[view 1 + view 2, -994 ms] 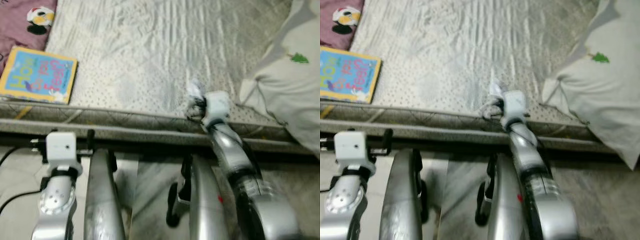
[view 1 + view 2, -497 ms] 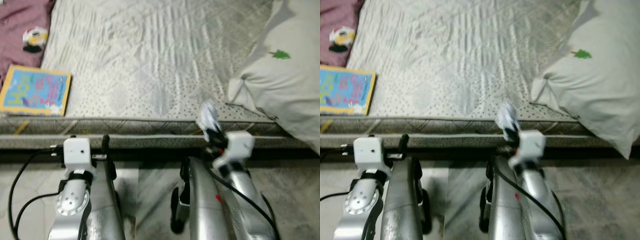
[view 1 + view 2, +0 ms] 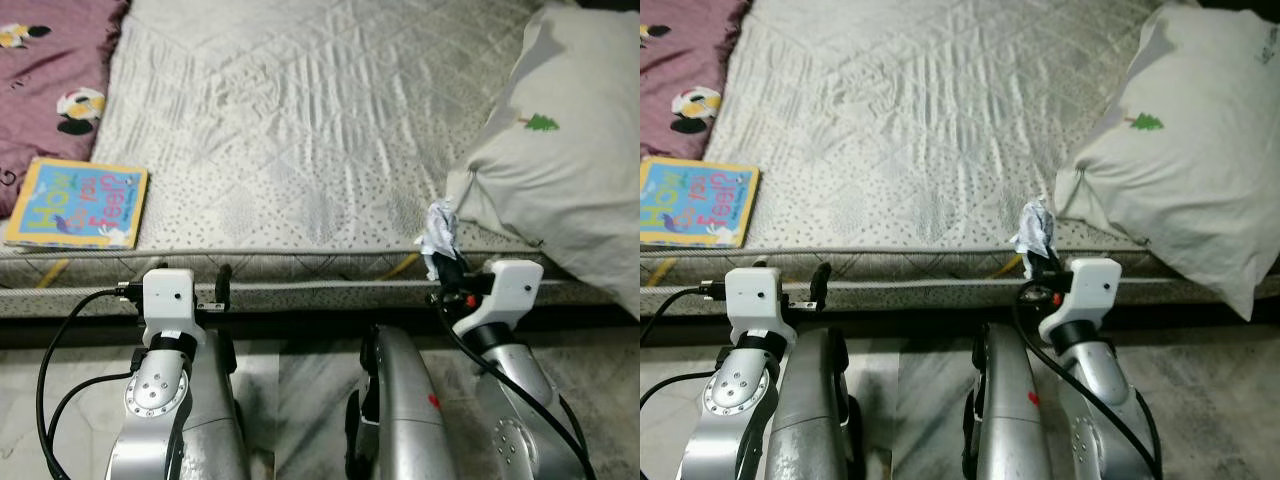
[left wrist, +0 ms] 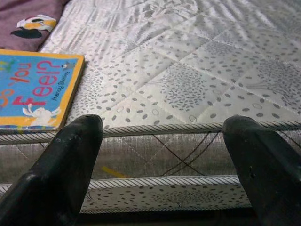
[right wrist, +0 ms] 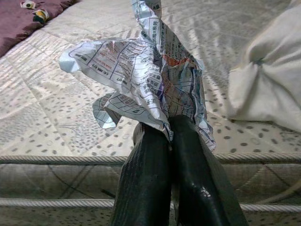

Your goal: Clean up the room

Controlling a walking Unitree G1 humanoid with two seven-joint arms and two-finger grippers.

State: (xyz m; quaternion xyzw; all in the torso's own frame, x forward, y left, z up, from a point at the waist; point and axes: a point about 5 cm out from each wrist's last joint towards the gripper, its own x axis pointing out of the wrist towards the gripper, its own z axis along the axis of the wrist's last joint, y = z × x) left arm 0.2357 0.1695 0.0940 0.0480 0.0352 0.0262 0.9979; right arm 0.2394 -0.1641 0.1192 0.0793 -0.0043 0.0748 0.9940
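Note:
A crumpled printed paper point(image 5: 150, 80) is pinched in my right gripper point(image 5: 167, 127), whose black fingers are shut on its lower end. In the eye views the paper point(image 3: 438, 228) hangs at the near edge of the mattress point(image 3: 300, 110), just in front of the white pillow point(image 3: 560, 160). My left gripper point(image 4: 162, 141) is open, its two fingers point(image 4: 70, 165) wide apart and level with the mattress side, with nothing between them. The left gripper point(image 3: 222, 290) sits below the bed edge, right of a colourful children's book point(image 3: 78, 203).
A maroon blanket point(image 3: 50, 80) with cartoon patches covers the bed's far left. The bed frame rail point(image 3: 300, 300) runs across in front of my arms. Grey marble floor point(image 3: 300, 400) lies below, with a black cable point(image 3: 60, 350) looping by my left arm.
My right gripper has pulled back from the mattress towards me, carrying the crumpled paper off the bed edge. The camera has tilted, showing more of the bed.

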